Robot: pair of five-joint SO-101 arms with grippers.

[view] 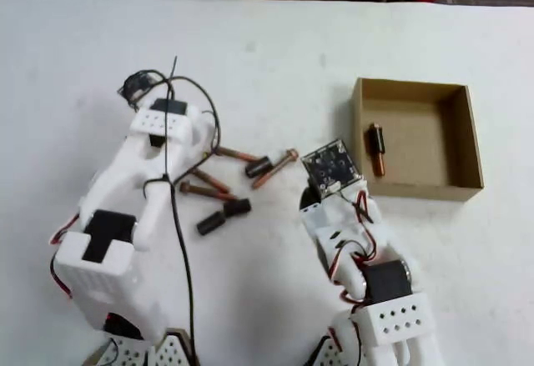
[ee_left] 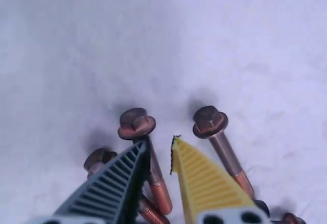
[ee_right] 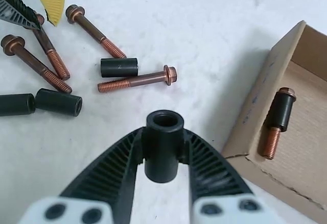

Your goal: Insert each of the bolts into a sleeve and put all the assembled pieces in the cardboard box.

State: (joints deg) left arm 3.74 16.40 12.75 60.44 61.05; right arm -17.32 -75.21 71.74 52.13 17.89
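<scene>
My right gripper (ee_right: pixel 163 133) is shut on a black sleeve (ee_right: pixel 163 147), held upright with its bore facing the camera, near the cardboard box (ee_right: pixel 255 117). One bolt-in-sleeve piece (ee_right: pixel 279 116) lies inside the box (view: pixel 467 137). Several copper bolts lie loose on the white table, among them one (ee_right: pixel 135 79) beside a black sleeve (ee_right: pixel 118 67). Two more sleeves (ee_right: pixel 59 101) lie end to end. My left gripper (ee_left: pixel 160 142) is open, its black and yellow fingers straddling the shaft of a bolt (ee_left: pixel 137 123) lying on the table.
Another bolt (ee_left: pixel 210 122) lies just beside the yellow finger (ee_left: pixel 204 183), and a third head (ee_left: pixel 99 157) sits behind the black one. Bolts and sleeves cluster between the two arms (view: pixel 242 183). The table's far side (view: pixel 275 41) is bare white surface.
</scene>
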